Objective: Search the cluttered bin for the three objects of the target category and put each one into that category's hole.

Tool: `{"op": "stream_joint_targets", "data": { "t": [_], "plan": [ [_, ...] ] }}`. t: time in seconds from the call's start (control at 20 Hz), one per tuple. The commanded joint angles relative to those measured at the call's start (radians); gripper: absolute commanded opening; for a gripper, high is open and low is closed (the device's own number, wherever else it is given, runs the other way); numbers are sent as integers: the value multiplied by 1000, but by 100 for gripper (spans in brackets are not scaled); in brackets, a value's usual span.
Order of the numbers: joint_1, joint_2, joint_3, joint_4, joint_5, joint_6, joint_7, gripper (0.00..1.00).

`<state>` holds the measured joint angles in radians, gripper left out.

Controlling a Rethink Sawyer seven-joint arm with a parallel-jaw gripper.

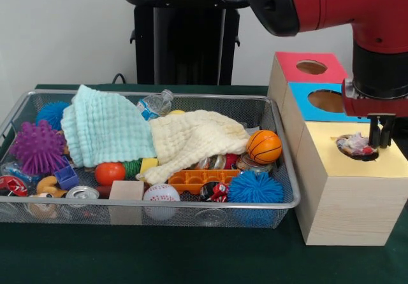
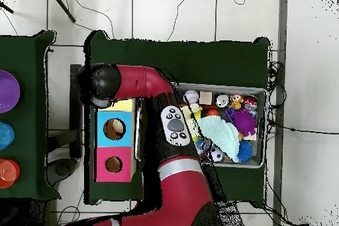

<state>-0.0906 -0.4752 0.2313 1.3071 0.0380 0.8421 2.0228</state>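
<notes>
1. One dotted fabric piece (image 1: 354,145) sits bunched in the round hole (image 1: 357,148) of the yellow-topped box (image 1: 347,198), partly sunk, partly above the rim.
2. The gripper (image 1: 380,131) hangs just beside it on the picture's right. Its dark fingers (image 1: 375,133) point down at the hole's edge; they are closed, but whether they are pinching the cloth cannot be told from either view.
3. Judged progress: one piece is at the hole and not fully through. No other dotted pieces show in the wire-mesh bin (image 1: 191,204), so any remaining may lie under the towels.
4. Count of boxes: three in a row, the yellow-topped one nearest the front camera, then the blue-topped box (image 1: 322,100), then the red-topped box (image 1: 305,67), each with one round hole.
5. Count of towels: two, the mint-green towel (image 1: 105,130) and the cream-yellow towel (image 1: 191,141), both draped over the clutter.
6. Among the clutter: a small basketball (image 1: 264,146), a baseball (image 1: 160,193), a purple spiky ball (image 1: 37,146), a blue fuzzy ball (image 1: 255,187) and a wooden block (image 1: 126,191).
7. The bin and boxes stand on the dark green tabletop (image 1: 159,252).
</notes>
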Motion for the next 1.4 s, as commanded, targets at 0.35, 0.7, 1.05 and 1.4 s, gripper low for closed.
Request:
{"op": "stream_joint_targets", "data": {
  "t": [0.35,0.7,1.05,1.4],
  "plan": [
    [-31,22,32,65,-34,-30,6,0],
    [-65,-50,55,136,-4,7,-15,0],
    [-85,-41,58,85,-9,71,-33,0],
    [-79,13,38,50,-58,41,-40,0]
  ]
}}
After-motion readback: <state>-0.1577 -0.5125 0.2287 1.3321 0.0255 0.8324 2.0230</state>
